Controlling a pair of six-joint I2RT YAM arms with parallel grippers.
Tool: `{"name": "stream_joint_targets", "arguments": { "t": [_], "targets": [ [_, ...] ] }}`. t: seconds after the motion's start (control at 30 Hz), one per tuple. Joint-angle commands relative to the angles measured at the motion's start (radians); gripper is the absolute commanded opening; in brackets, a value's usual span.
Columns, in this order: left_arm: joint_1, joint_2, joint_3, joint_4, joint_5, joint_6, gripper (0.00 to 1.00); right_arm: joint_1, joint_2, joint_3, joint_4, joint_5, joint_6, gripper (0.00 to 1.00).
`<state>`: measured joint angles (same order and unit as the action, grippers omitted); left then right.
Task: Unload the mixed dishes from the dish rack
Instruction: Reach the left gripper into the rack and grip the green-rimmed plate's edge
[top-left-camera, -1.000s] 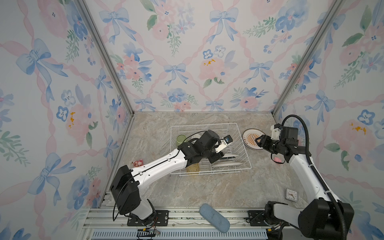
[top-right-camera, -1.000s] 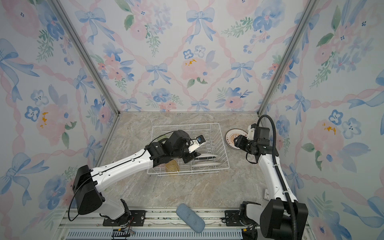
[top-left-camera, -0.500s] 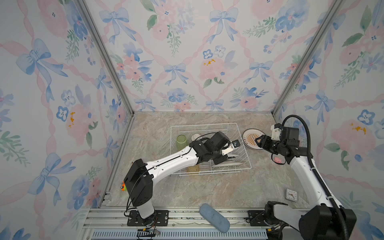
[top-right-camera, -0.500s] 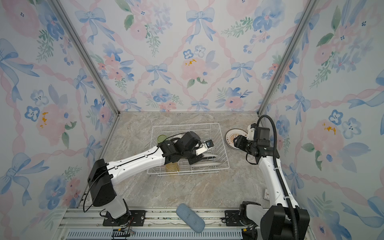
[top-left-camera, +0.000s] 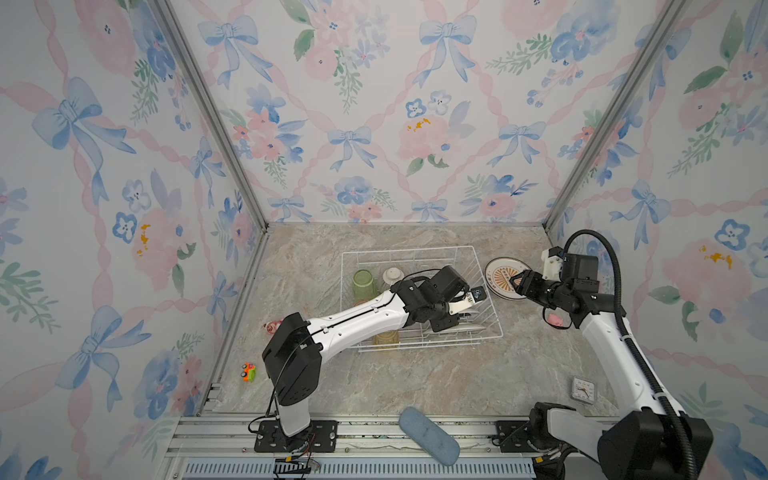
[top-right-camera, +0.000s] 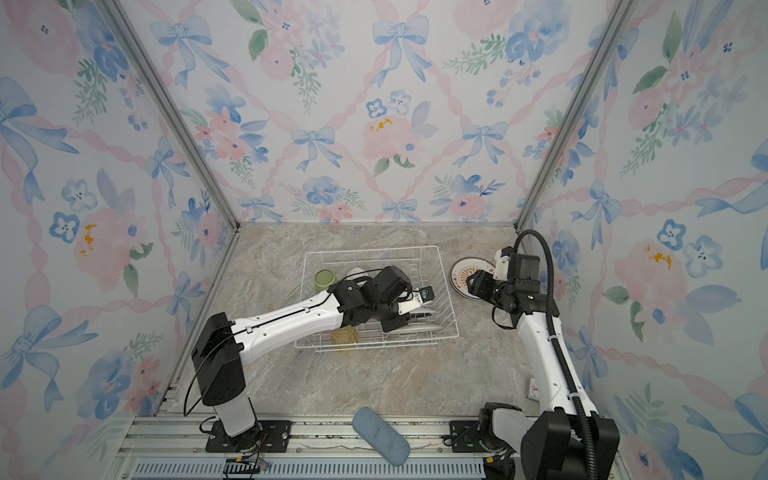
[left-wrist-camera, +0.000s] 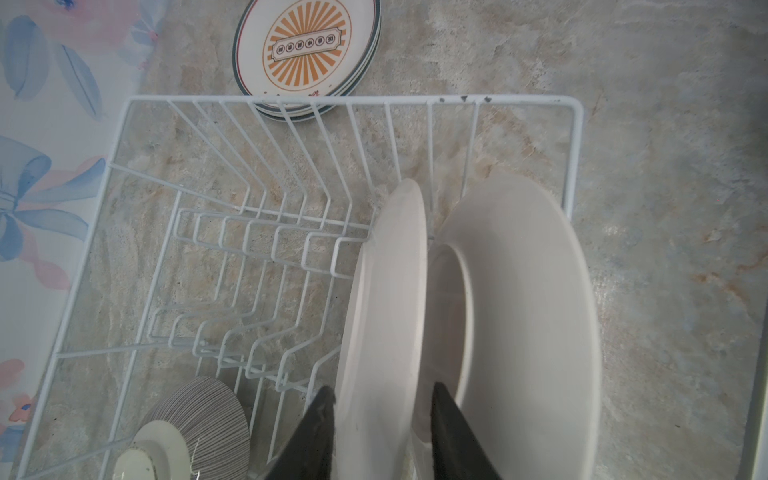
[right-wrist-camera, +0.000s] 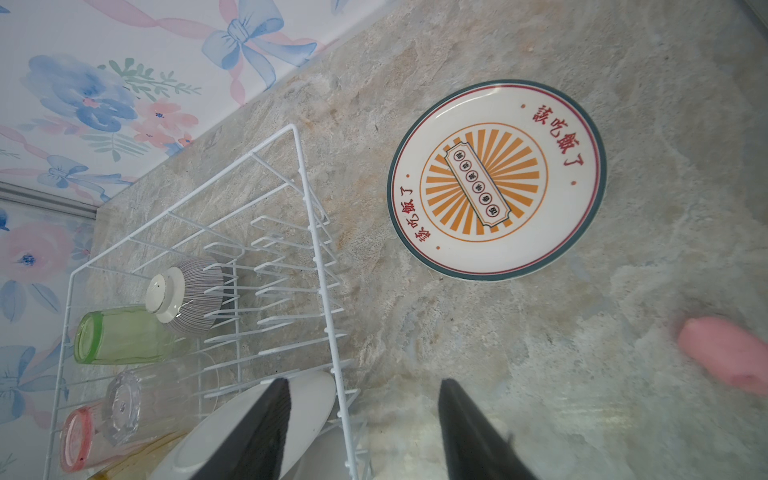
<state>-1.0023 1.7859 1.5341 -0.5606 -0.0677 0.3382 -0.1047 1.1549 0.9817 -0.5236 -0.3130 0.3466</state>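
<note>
Two white plates stand on edge in the slot prongs at one corner of the dish rack (left-wrist-camera: 523, 99). The inner plate (left-wrist-camera: 382, 299) is the one about to be gripped, and the outer plate (left-wrist-camera: 532, 299) stands just beside it, nearer the rack's side wall. The left gripper (left-wrist-camera: 382, 388) straddles the inner plate's rim from above, a finger on each face, and is still closing on it.

To do this well, the lift should go straight up along the prongs — any tilt would likely knock the rim against its neighbour or snag a wire. Once clear of the rack's rim, the plate can swing out to the stack of printed plates (top-left-camera: 505, 276) lying just outside the rack's short wall. The right gripper (right-wrist-camera: 365, 432) hovers by the stack, jaws apart and empty — well placed to steady a handover. In the rack's other half lie the upturned striped bowl (right-wrist-camera: 187, 291) and the green tumbler (right-wrist-camera: 124, 334).
</note>
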Motion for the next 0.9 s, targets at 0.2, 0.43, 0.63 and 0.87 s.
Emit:
{"name": "stream_joint_targets", "arguments": {
  "t": [0.2, 0.43, 0.63, 0.87],
  "targets": [
    [-0.004, 0.063, 0.061, -0.024, -0.089, 0.051, 0.31, -0.012, -0.008, -0.014, 0.014, -0.029, -0.012, 0.6],
    [-0.002, 0.084, 0.089, -0.025, -0.117, 0.065, 0.22, -0.014, 0.0, -0.023, 0.028, -0.04, -0.011, 0.6],
    [-0.003, 0.095, 0.106, -0.024, -0.142, 0.078, 0.18, -0.014, 0.005, -0.03, 0.039, -0.046, -0.006, 0.6],
    [-0.003, 0.117, 0.127, -0.023, -0.203, 0.091, 0.11, -0.016, 0.0, -0.037, 0.043, -0.048, -0.003, 0.6]
  ]
}}
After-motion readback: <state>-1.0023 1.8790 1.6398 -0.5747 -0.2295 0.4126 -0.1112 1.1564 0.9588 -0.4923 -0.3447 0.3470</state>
